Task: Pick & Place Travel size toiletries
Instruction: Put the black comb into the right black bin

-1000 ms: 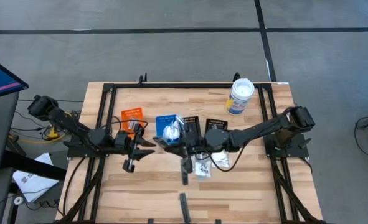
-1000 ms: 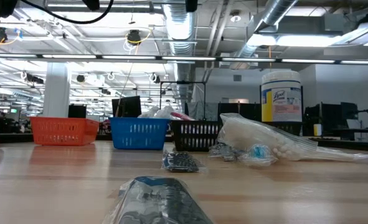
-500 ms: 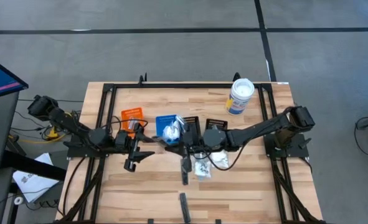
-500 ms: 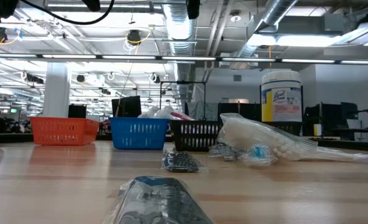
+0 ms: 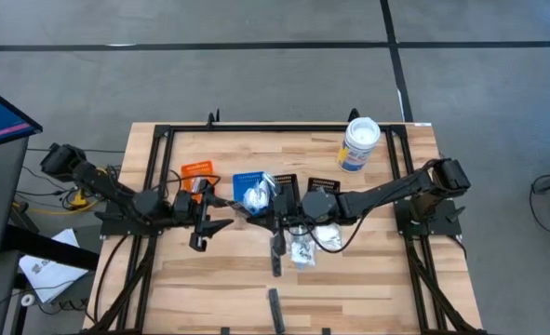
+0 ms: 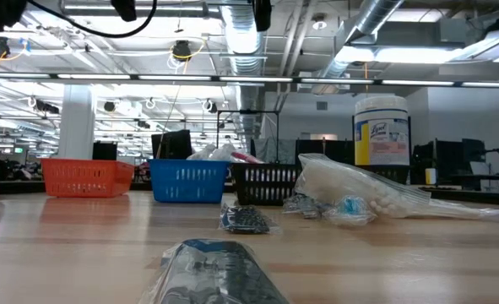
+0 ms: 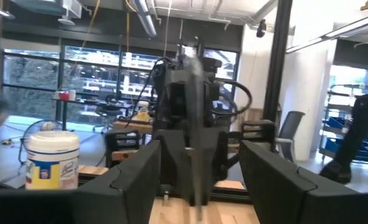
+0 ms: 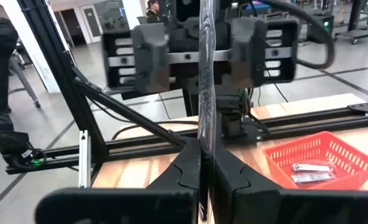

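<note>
A slim silvery packet [image 8: 207, 74], seen edge-on, is held above the table's middle with my right gripper [image 8: 205, 149] shut on it. My left gripper [image 7: 199, 149] faces it from the table's left. It is open, and the packet [image 7: 196, 155] stands between its fingers without clear touch. In the high view the two grippers [image 5: 226, 214] [image 5: 261, 217] meet in front of the blue bin [image 5: 251, 186]. More toiletries lie on the table: a dark packet [image 6: 245, 219], clear and white packets [image 6: 350, 198] and a wrapped piece [image 6: 219, 270] at the near edge. My right gripper pinches the slim packet by one end [image 8: 206, 134] between its two fingers. The fingers come level from the table's right. The packet is lifted clear of the table and reaches out past the fingertips, in between the left gripper's open fingers.
An orange bin [image 5: 198, 172] holding items, the blue bin and two black bins [image 5: 288, 186] stand in a row behind the grippers. A white tub with a blue label [image 5: 359, 144] stands at the far right. A black frame [image 5: 154, 186] borders the table.
My left gripper has opened wider around the slim packet, which stays in my right gripper. Both arms have kept their places.
</note>
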